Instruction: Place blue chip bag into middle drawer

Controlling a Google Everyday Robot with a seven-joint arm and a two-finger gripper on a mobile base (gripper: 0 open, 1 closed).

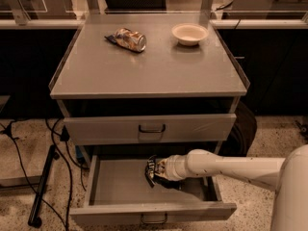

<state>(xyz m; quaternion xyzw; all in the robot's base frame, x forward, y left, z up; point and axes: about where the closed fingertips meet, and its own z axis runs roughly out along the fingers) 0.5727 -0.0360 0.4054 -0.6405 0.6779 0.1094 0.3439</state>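
Observation:
The middle drawer [120, 189] is pulled open below the cabinet, a wide shallow grey tray with a dark loop handle [154, 219] on its front. My white arm reaches in from the right. The gripper [158, 171] is inside the drawer near its middle, over the tray floor. The dark blue chip bag [152, 170] with white lettering sits at the gripper's tip, crumpled, low over the drawer floor. The bag hides the fingertips.
A taller-fronted grey drawer [150, 128] is closed above the open one. On the cabinet top [144, 71] lie a gold-and-silver can and a pale bowl [190, 33]. Cables and a black stand [43, 186] lie on the floor at left.

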